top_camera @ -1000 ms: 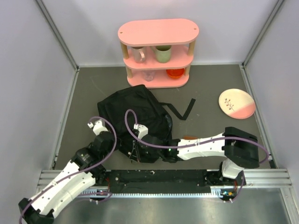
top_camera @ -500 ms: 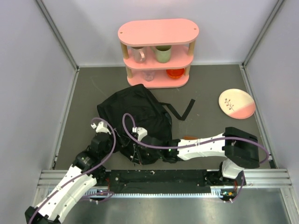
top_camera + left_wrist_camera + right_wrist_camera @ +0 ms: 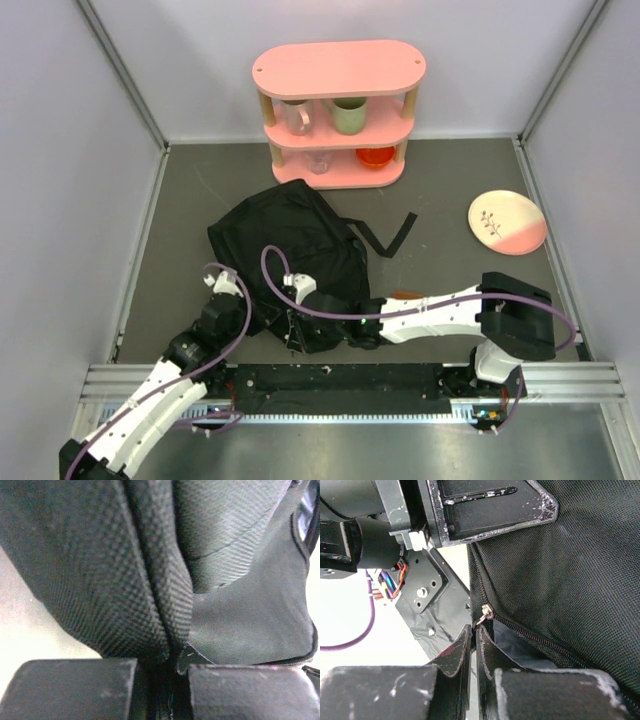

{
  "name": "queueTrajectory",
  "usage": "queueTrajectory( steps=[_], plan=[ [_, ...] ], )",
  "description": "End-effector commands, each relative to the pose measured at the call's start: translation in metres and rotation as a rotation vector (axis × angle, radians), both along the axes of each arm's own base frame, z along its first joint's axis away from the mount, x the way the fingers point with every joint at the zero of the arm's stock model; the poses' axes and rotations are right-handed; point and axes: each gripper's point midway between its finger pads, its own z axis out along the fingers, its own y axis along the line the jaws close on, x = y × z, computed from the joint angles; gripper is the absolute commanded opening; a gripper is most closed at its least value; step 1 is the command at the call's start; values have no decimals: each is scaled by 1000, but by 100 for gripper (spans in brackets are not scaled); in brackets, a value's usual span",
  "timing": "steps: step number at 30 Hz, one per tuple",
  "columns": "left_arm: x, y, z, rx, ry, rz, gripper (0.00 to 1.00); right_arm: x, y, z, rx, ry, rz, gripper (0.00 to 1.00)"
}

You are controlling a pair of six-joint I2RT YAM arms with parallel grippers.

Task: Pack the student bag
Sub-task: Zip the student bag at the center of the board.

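1. Grip check, nearest first: the left gripper [image 3: 162, 662] is clenched on a thick fold of the large soft black fabric student bag [image 3: 290, 235], at the bag's near-left edge. Fabric bunches up between its fingers.
2. The right gripper [image 3: 474, 641] is clamped on the small silver zipper pull at the bag's near edge. The zip is parted there and grey lining shows.
3. Changed: the left arm has shifted a little at the bag's near-left corner and still sits near the right gripper. The right arm has not moved, and the bag lies mid-table as before.
4. Judgement: this is a fresh left hold on the bag's mouth, so spreading the opening probably comes next. No item looks packed yet, so it's early.
5. A small flat brown item [image 3: 405, 295] lies just right of the bag, partly hidden by the right arm.
6. A loose black strap [image 3: 395, 235] trails off the bag's far-right side.
7. A round pink-and-cream plate [image 3: 507, 222] sits well right of the bag.
8. A pink three-tier shelf [image 3: 338, 70] holding mugs stands beyond the bag.
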Motion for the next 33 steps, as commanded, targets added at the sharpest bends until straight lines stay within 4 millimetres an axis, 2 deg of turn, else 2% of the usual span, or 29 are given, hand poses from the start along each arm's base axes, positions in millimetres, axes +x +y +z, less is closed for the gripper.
queueTrajectory(
  steps=[1, 2, 4, 5, 7, 8, 9, 11, 12, 15, 17, 18, 19, 20, 22, 26, 29, 31, 32, 33],
  plan=[
    [25, 4, 8, 97, -98, 18, 0, 2, 10, 20, 54, -28, 12, 0],
    [32, 7, 16, 124, -114, 31, 0, 3, 11, 16, 45, -27, 9, 0],
    [40, 23, 9, 241, -77, 85, 0, 5, 19, 21, 47, -42, 21, 0],
    [47, 24, 22, 259, -100, 95, 0, 6, 22, 21, 43, -45, 24, 0],
    [55, 31, 27, 320, -101, 107, 0, 8, 34, 26, 54, -53, 32, 0],
    [61, 31, 39, 321, -122, 113, 0, 10, 38, 30, 61, -56, 35, 0],
    [65, 38, 40, 345, -122, 131, 0, 11, 46, 35, 75, -62, 46, 0],
    [71, 41, 47, 342, -133, 130, 0, 12, 51, 40, 81, -69, 52, 0],
    [76, 51, 46, 351, -126, 151, 0, 16, 56, 46, 93, -73, 54, 0],
    [74, 55, 40, 311, -106, 141, 0, 19, 57, 46, 95, -61, 75, 0],
    [68, 56, 31, 305, -89, 139, 0, 20, 53, 48, 99, -62, 83, 0],
    [65, 58, 31, 297, -89, 153, 0, 19, 43, 37, 58, -52, 86, 0],
    [60, 61, 23, 303, -76, 162, 0, 20, 37, 40, 62, -53, 85, 0],
    [59, 62, 25, 292, -88, 175, 0, 17, 26, 27, 32, -44, 94, 0],
    [53, 65, 17, 298, -69, 181, 0, 18, 13, 20, 14, -41, 91, 0],
    [48, 69, 14, 295, -62, 199, 0, 14, -23, 3, -31, -35, 95, 0],
    [47, 65, 15, 280, -64, 184, 0, 9, -37, -4, -50, -32, 107, 0],
    [47, 63, 17, 273, -67, 173, 1, 8, -39, -2, -47, -29, 114, 0],
    [46, 63, 18, 275, -69, 165, 6, 7, -38, 0, -43, -28, 120, 0],
    [47, 62, 20, 273, -74, 161, 27, 7, -38, -1, -44, -24, 119, 0]
  ],
)
